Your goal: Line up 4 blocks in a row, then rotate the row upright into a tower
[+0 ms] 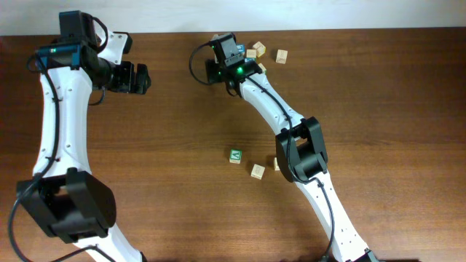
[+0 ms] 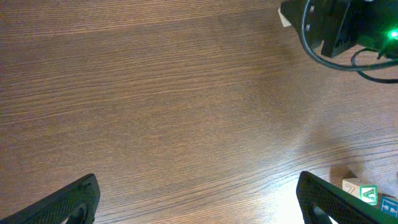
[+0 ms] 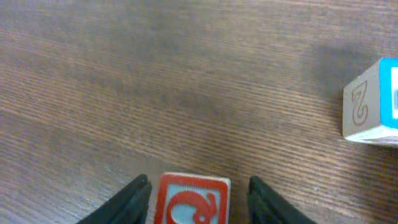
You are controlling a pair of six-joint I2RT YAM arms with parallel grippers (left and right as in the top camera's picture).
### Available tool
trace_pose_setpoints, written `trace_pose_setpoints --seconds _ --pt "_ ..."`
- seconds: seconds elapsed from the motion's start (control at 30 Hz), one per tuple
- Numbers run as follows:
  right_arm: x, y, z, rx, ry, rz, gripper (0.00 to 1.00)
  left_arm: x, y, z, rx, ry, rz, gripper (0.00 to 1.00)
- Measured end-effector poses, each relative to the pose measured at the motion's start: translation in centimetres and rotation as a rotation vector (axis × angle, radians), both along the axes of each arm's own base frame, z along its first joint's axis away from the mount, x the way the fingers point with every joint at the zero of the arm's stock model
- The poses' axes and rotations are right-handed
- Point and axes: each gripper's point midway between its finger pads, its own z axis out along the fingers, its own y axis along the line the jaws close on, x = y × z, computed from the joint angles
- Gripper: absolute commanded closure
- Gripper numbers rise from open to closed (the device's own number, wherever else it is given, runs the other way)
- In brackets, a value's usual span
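In the right wrist view a light-wood block with a red-printed face lies on the table between the fingers of my right gripper. The jaws stand open round it, the left finger close to it and a gap showing at the right finger. From overhead the right gripper is at the table's far centre and hides that block. A green-faced block and a pale block lie mid-table. My left gripper is open over bare wood, far left.
A blue-faced cube sits to the right of the right gripper. Two pale cubes lie at the far edge. The right arm crosses the table's middle. A green-faced cube shows beside the left gripper's right finger.
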Motion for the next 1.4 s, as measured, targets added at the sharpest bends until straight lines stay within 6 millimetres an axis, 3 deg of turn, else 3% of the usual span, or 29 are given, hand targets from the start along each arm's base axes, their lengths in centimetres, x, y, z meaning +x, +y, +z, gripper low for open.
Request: trace_pose_setpoints --seconds 0.17,0.3,0.47,0.7,0.77,0.93,1.1,1.17,1.23,1.27,1.3,1.4 --pt "-0.6 -0.3 -0.2 0.006 0.047 -0.024 0.71 0.0 0.0 0.0 0.000 0.000 0.000 0.01" --pt "-3.9 -1.2 -0.1 -0.040 0.210 -0.002 0.71 0.0 0.0 0.0 0.000 0.000 0.000 0.01" --pt "-10.7 -1.3 1.8 -0.018 0.491 0.061 0.72 0.0 0.0 0.0 0.000 0.000 0.000 0.01" --pt "-24.5 1.3 0.9 -0.174 0.893 0.187 0.71 0.0 0.0 0.0 0.000 0.000 0.000 0.01" --pt "-25.8 1.4 1.0 -0.200 0.920 0.202 0.62 0.0 0.0 0.0 0.000 0.000 0.000 0.01" --pt "-26.6 2.3 1.0 -0.200 0.923 0.230 0.46 0.0 0.0 0.0 0.000 0.000 0.000 0.01" --pt "-26.1 2.0 1.8 -0.215 0.891 0.221 0.44 0.0 0.0 0.0 0.000 0.000 0.000 0.01" --pt "-24.4 0.5 5.7 -0.219 0.782 0.181 0.44 0.0 0.0 0.0 0.000 0.000 0.000 0.01" --pt "-21.9 -2.7 13.2 -0.157 0.620 0.115 0.48 0.0 0.0 0.0 0.000 0.000 0.000 0.01" --pt "-20.9 -5.3 17.6 -0.109 0.533 0.067 0.51 0.0 0.0 0.0 0.000 0.000 0.000 0.01" --pt "-20.1 -9.3 23.4 -0.048 0.411 -0.009 0.51 0.0 0.0 0.0 0.000 0.000 0.000 0.01" --pt "-20.5 -14.8 30.3 0.030 0.268 -0.113 0.51 0.0 0.1 0.0 0.007 0.002 0.003 0.01"
